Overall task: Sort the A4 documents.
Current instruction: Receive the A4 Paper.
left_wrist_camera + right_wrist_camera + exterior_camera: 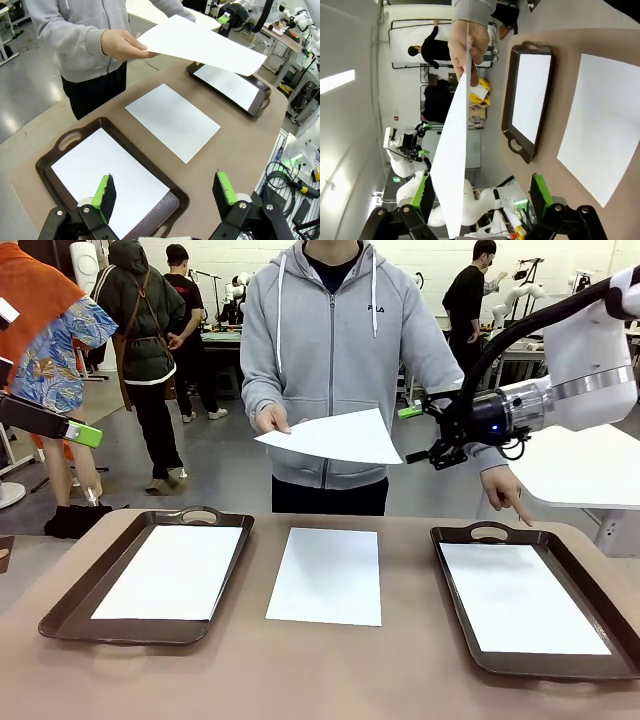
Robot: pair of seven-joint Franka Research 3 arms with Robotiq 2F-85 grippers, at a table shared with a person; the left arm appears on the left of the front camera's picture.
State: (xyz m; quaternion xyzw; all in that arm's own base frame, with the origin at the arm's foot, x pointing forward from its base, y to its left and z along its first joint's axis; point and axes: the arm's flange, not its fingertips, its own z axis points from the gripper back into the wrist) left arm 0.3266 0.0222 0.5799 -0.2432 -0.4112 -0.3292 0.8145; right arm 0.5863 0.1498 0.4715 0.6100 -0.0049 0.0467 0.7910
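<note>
Lab hall with equipment benches [222, 338].

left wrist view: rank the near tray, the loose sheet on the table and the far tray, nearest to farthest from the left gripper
1. near tray, holding a sheet, right under the left gripper
2. loose sheet, bare on the middle of the table
3. far tray, at the table's other end, partly under the sheet the person holds

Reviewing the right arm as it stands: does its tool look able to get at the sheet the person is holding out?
Probably yes. The right tool is open, level with the free corner of the held sheet, with nothing between them; the person's hand grips the opposite edge.
</note>
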